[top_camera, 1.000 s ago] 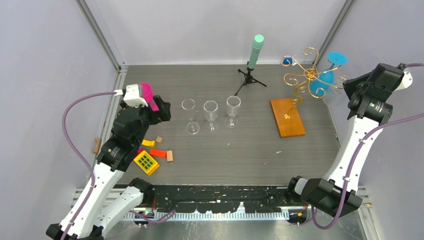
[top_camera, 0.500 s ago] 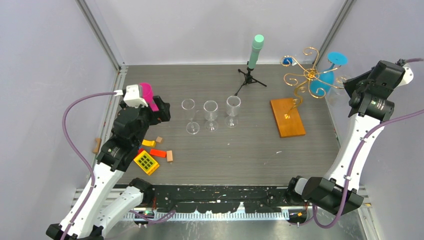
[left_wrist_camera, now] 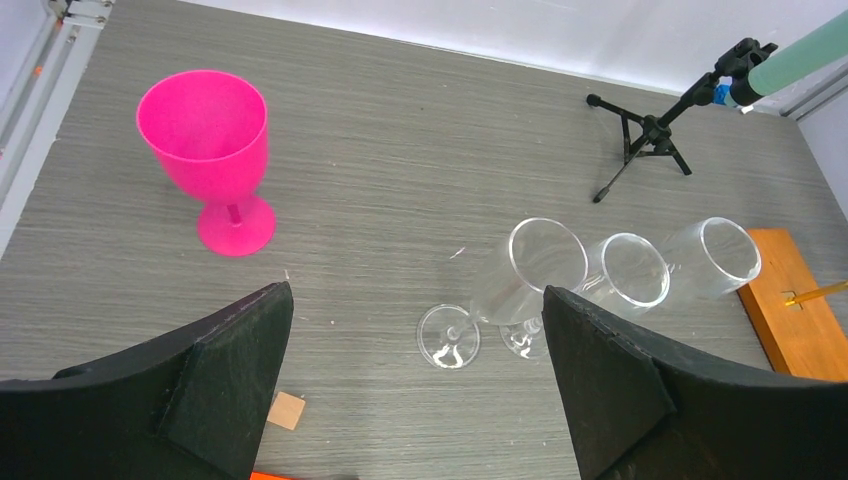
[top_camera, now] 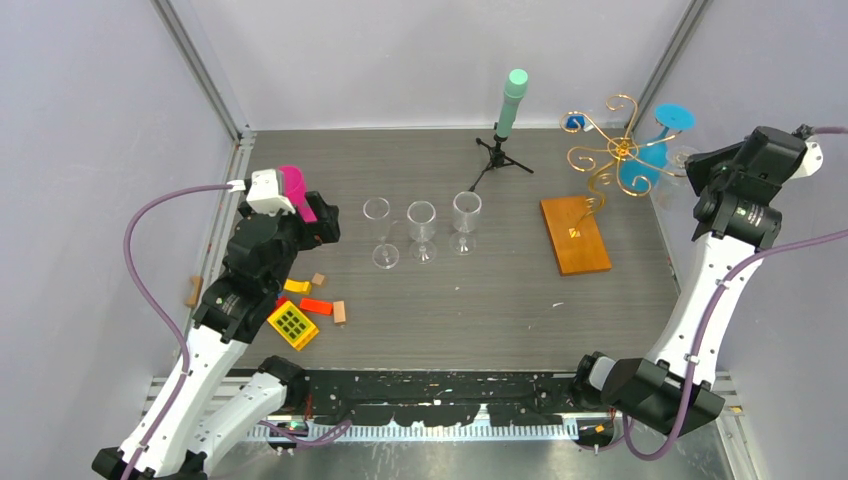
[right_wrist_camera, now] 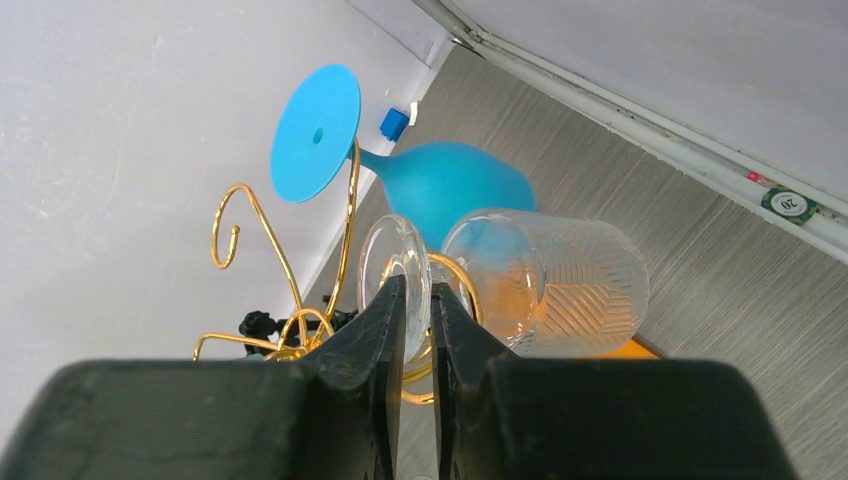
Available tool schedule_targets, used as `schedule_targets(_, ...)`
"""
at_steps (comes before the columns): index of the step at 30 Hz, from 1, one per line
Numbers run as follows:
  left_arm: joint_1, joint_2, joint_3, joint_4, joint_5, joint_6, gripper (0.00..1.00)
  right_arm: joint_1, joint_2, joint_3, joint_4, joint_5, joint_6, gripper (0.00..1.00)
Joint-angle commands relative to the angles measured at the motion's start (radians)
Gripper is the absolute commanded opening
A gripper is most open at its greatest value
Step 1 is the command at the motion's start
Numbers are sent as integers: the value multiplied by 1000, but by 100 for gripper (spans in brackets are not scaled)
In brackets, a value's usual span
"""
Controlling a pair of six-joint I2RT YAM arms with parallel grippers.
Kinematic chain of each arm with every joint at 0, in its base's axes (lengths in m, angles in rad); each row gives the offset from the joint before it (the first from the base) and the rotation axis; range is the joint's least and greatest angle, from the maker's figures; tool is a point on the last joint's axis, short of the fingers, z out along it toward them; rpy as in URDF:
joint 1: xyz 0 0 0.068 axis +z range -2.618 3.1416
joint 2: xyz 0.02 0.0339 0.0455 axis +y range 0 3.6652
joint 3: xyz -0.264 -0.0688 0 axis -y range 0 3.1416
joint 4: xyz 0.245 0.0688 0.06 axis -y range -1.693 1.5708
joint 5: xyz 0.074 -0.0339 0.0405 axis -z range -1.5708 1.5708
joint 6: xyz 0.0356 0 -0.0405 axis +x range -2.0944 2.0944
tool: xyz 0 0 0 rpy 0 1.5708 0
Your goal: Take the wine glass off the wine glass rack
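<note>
The wine glass rack (top_camera: 610, 152) is a gold wire stand on an orange-brown wooden base (top_camera: 575, 235) at the back right. A clear wine glass (right_wrist_camera: 545, 280) hangs bowl-down, its stem inside a gold curl (right_wrist_camera: 455, 272). My right gripper (right_wrist_camera: 418, 300) is shut on that glass's round foot (right_wrist_camera: 395, 262); in the top view the gripper (top_camera: 693, 172) is at the rack's right side. A blue wine glass (right_wrist_camera: 450, 180) hangs beside the clear one. My left gripper (left_wrist_camera: 415, 340) is open and empty above the table's left part.
Three clear wine glasses (left_wrist_camera: 600, 270) stand in a row mid-table. A pink goblet (left_wrist_camera: 205, 150) stands at the left. A black tripod with a mint-green cylinder (top_camera: 505, 130) is at the back. Small coloured blocks (top_camera: 300, 310) lie near the left arm. The right wall is close behind the rack.
The right wrist has shifted slightly beside the rack, still closed on the clear glass's foot. The left arm has not moved.
</note>
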Motion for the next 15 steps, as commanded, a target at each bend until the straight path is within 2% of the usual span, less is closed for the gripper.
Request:
schedule_targets(1, -2, -15, 12, 10, -23, 20, 98, 2, -69, -27, 88, 33, 70, 0)
schedule_targets(15, -2, -19, 10, 11, -24, 20, 98, 2, -181, -105, 146, 140, 187, 0)
